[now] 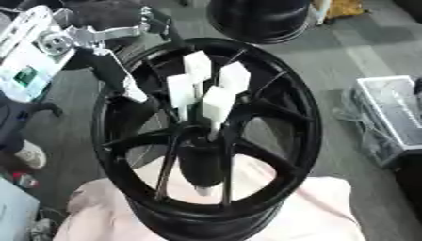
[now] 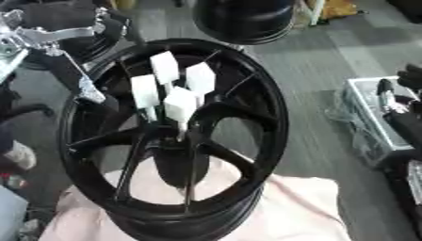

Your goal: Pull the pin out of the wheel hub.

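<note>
**Pins standing in the hub**

Left hand [image 1: 132, 92] reaches in from upper left onto the wheel [image 1: 284, 141] rim; finger state unclear. Four white pins [image 1: 217, 104] stand in the hub [image 1: 200, 136]. The wheel rests on pink cloth [image 1: 329, 212].

Pink cloth [image 1: 329, 212] below; second black rim [image 2: 243, 19] behind; grey case [image 1: 392, 117], partly in clear plastic, right.

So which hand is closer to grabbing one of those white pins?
Left. The left arm reaches over the wheel rim beside the white pins; no right arm shows near them.
</note>
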You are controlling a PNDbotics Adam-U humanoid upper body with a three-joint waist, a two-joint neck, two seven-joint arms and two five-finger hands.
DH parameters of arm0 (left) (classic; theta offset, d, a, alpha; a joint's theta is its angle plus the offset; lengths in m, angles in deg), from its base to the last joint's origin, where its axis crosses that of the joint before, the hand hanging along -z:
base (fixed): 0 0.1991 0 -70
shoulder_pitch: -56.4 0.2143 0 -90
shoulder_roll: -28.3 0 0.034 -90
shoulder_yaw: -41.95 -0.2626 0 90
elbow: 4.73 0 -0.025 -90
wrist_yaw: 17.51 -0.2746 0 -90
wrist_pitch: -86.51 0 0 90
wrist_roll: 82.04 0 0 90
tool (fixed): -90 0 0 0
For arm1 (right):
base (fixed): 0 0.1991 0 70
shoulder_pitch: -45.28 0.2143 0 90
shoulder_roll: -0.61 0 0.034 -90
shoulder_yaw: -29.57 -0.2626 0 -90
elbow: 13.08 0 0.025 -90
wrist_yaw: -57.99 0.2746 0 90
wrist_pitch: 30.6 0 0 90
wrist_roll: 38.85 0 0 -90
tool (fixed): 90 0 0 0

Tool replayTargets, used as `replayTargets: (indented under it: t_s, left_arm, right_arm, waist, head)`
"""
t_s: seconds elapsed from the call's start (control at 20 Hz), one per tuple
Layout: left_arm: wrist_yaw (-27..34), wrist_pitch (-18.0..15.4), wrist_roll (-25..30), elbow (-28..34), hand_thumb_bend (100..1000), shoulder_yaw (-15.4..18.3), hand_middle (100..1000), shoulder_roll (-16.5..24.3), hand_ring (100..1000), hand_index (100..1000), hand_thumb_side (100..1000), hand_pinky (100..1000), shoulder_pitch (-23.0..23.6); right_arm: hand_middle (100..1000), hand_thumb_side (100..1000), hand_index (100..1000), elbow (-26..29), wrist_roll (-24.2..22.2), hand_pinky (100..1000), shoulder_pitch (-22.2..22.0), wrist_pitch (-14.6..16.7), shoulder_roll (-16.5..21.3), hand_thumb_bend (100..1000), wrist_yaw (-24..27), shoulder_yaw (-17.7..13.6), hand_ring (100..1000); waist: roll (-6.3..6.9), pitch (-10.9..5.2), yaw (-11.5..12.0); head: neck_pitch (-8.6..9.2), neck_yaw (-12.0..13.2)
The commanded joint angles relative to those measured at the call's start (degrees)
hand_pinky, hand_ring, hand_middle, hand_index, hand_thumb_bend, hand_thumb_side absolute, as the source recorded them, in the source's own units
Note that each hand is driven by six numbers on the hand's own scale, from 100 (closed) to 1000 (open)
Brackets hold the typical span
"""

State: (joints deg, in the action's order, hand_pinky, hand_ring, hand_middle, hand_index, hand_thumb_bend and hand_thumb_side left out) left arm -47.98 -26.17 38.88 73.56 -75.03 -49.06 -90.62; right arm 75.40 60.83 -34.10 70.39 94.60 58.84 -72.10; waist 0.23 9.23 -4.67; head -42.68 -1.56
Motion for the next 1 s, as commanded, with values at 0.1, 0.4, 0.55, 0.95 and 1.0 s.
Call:
replayTargets:
  t_s: [0.1, 0.4, 0.55, 0.95, 1.0]
  left_arm:
    - [0.72, -1.16, 1.34, -0.77, 743, 0.54, 747, 0.09, 757, 852, 441, 772, -1.67]
    - [0.65, -0.67, 1.15, -0.46, 743, 0.39, 780, -1.00, 773, 873, 448, 782, -2.27]
    - [0.65, -0.95, 1.47, -1.54, 737, 0.35, 804, -1.87, 782, 879, 447, 788, -2.36]
    - [-1.00, -2.35, 2.71, -4.13, 722, 0.53, 777, -3.92, 746, 859, 449, 758, -2.78]
    - [-1.13, -2.51, 2.90, -4.08, 722, 0.45, 777, -4.00, 746, 859, 449, 758, -2.79]
  right_arm:
    - [769, 382, 857, 0.39, -0.23, 708, 0.60, 0.16, 1.16, 267, 0.46, -0.21, 859]
    - [769, 383, 857, 0.32, -0.49, 709, 0.73, 0.20, 1.07, 265, 0.59, -0.01, 859]
    - [769, 384, 857, 0.29, -0.58, 709, 0.79, 0.21, 0.96, 263, 0.65, 0.08, 859]
    - [770, 386, 858, 0.14, -0.94, 710, 0.91, 0.22, 0.74, 258, 0.84, 0.35, 860]
    - [770, 386, 858, 0.14, -0.93, 710, 0.92, 0.23, 0.73, 258, 0.86, 0.33, 860]
  waist:
    - [-0.20, -0.76, -0.16]
    - [-0.27, -0.70, -0.36]
    - [-0.33, -0.66, -0.56]
    - [-0.55, -0.52, -1.09]
    - [-0.57, -0.51, -1.12]
  head:
    - [0.28, -0.12]
    - [0.50, -0.29]
    - [0.47, -0.24]
    - [0.51, -0.06]
    - [0.52, -0.08]
